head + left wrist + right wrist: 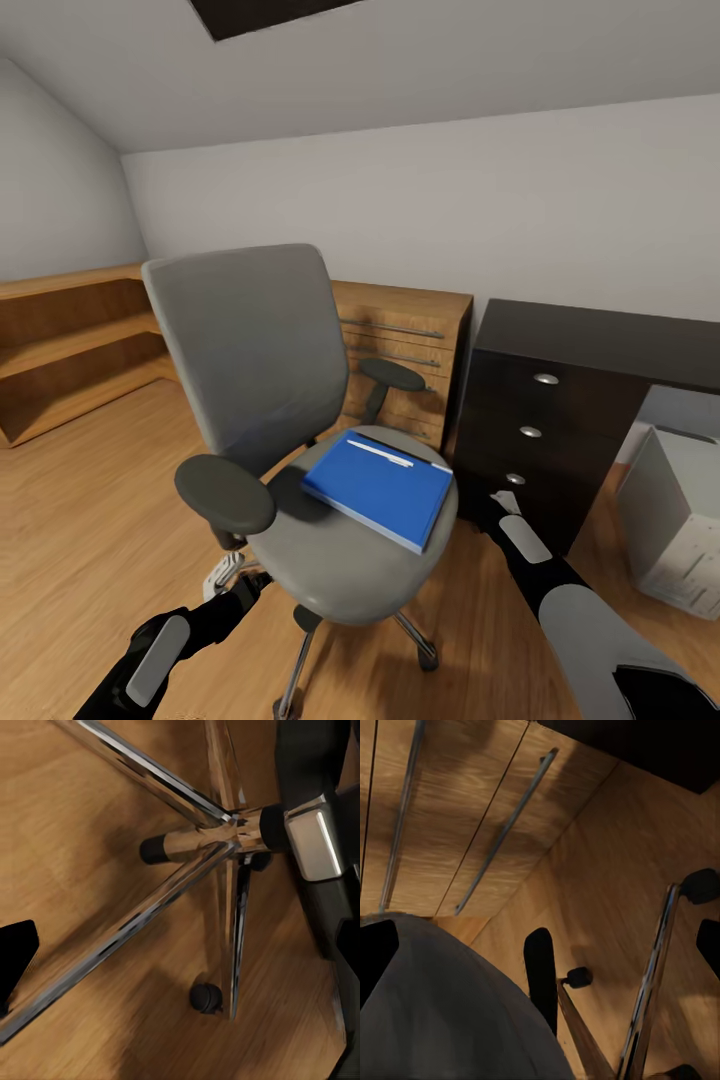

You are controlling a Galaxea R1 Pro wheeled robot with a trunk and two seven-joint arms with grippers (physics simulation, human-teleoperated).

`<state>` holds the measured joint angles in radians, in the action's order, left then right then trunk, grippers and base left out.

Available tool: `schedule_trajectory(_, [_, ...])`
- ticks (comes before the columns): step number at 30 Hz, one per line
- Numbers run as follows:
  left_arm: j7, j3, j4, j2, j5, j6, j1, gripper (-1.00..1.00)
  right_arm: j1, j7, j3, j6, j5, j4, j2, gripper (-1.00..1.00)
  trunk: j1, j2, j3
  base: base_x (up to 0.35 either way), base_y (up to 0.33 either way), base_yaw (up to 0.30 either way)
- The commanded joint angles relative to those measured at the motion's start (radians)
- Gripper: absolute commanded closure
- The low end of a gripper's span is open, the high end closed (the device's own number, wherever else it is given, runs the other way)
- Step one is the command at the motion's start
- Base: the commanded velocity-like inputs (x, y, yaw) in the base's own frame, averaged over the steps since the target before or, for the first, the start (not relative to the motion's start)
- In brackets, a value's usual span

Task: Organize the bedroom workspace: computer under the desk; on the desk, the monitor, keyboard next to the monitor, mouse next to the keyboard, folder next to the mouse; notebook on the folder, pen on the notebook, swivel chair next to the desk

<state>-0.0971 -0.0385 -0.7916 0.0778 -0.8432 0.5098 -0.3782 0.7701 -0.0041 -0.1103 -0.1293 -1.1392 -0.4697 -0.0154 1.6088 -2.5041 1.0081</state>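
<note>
The grey swivel chair (250, 340) stands in the middle of the head view, its seat toward me. On the seat lies the blue folder (380, 490) with a white pen (385, 455) on top. My left gripper (228, 578) hangs low under the chair's near armrest, open, one black finger (15, 956) above the chrome base (225, 832). My right gripper (497, 497) sits beside the seat's right edge, open and holding nothing, with the seat (450, 1020) close by. The black desk (600, 340) stands at the right, and the pale computer (675, 520) sits under it.
A light-wood drawer unit (410, 350) stands behind the chair, against the desk's black drawer block (530, 430). A low wooden shelf (70, 340) runs along the left wall. Wood floor (90, 520) lies open to the chair's left. A castor (205, 997) is on the floor below my left gripper.
</note>
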Motion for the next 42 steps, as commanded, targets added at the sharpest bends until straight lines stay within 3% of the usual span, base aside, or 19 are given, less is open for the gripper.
schedule_trajectory(1, [-0.003, -0.003, 0.000, -0.001, -0.002, 0.006, -0.001, -1.00, 0.000, 0.000, -0.004, -0.006, -0.006, -0.001, 0.000, -1.00, 0.000, 0.000, 0.001, 0.000, 0.000, 0.228])
schedule_trajectory(15, [-0.003, -0.003, 0.000, -0.002, -0.003, 0.007, 0.001, -1.00, 0.001, -0.001, -0.005, -0.008, -0.008, -0.001, 0.000, -1.00, 0.000, 0.000, 0.001, 0.000, 0.000, 0.257])
schedule_trajectory(36, [-0.003, -0.001, 0.000, -0.009, -0.007, 0.006, 0.003, -1.00, -0.002, -0.004, -0.008, -0.007, 0.002, -0.001, -0.005, -1.00, 0.000, 0.000, 0.001, 0.000, 0.000, 0.013])
schedule_trajectory(42, [-0.003, -0.001, 0.000, -0.009, -0.007, 0.006, 0.006, -1.00, -0.029, -0.001, -0.009, -0.004, 0.002, -0.001, -0.004, -1.00, 0.000, 0.000, 0.001, 0.025, -0.039, 0.000])
